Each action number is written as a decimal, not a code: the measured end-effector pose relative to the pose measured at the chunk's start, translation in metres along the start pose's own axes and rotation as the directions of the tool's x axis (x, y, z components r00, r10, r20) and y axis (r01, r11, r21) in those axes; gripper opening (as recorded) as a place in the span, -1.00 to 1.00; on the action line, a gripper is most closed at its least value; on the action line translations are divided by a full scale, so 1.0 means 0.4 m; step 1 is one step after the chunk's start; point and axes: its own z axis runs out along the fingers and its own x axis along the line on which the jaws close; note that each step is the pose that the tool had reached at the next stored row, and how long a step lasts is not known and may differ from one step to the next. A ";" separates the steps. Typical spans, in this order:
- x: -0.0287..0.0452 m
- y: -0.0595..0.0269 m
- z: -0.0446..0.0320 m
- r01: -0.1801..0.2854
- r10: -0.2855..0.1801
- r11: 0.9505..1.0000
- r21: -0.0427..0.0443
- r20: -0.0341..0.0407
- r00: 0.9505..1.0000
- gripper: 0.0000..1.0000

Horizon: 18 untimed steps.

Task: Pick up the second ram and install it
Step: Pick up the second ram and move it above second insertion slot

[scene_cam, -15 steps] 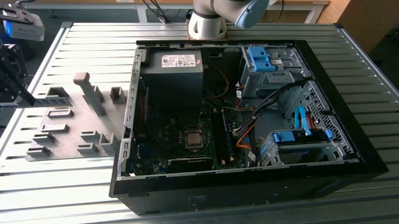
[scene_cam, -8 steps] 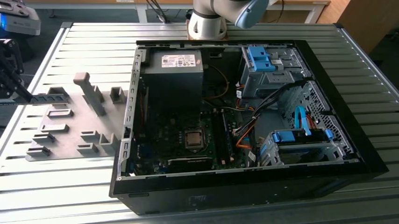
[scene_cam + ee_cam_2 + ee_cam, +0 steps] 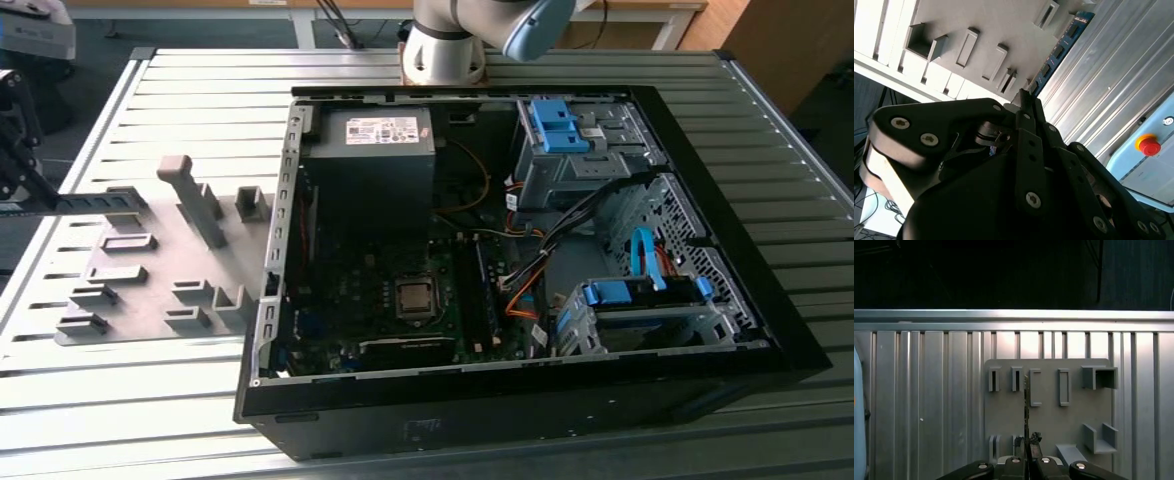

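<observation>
Over grey tray (image 3: 1004, 415), gripper (image 3: 1027, 442) clasping second ram (image 3: 1057, 52)

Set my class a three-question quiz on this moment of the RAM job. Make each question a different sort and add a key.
1. True or false: the end effector is shut on the second ram.
2. Multiple choice: in the first wrist view, what lies beyond the held stick? A) the grey fixture board B) a keyboard C) a cardboard box
3. Fill in the blank: in the exterior view, the computer case lies on the slatted table with its side ____, so its inside is visible.

Key: 1 true; 2 A; 3 open.
</observation>
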 end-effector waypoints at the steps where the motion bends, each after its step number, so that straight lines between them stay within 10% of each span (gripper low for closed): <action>1: 0.000 0.000 -0.006 0.000 0.000 1.000 0.000 0.000 1.000 -0.73; 18: -0.004 0.001 -0.121 0.000 0.000 1.000 0.000 0.000 1.000 -0.73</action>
